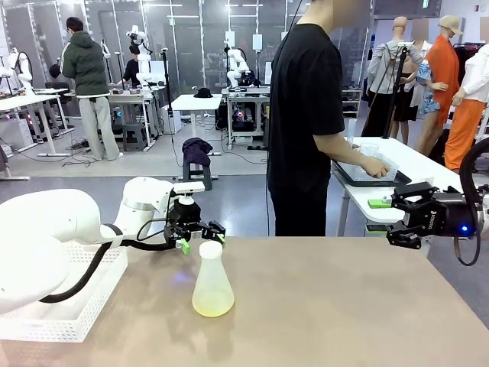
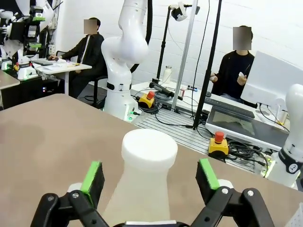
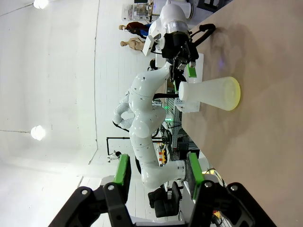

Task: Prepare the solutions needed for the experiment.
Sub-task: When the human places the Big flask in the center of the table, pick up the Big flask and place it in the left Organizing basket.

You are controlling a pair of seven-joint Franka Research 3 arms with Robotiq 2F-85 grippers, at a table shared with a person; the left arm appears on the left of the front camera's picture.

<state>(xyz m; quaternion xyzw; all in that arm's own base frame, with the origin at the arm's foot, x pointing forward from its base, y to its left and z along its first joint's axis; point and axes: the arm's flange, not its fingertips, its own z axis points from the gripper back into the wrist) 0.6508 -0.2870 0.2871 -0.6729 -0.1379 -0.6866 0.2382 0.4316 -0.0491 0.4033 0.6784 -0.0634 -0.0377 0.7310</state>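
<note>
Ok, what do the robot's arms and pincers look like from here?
Both arms are white with rounded, glossy shells. The left arm carries a black cable looping along to its wrist. Each pincer is black with two fingers tipped in green pads: the left pincer and the right pincer. The right one has a small blue light on its body and a black cable loop behind it.

Conical flask (image 1: 212, 284): frosted, translucent white plastic by its look, matt and smooth, with the solutions (image 1: 213, 308) showing as a thin clear yellow-green layer at its base. Table (image 1: 344, 306): matt brown top, smooth and even, faintly speckled. Left gripper (image 2: 150, 178): matt black body with smooth green pads (image 2: 92, 174); arm shells glossy white plastic; basket (image 1: 65, 317) at the table's left edge is white plastic lattice.
</note>
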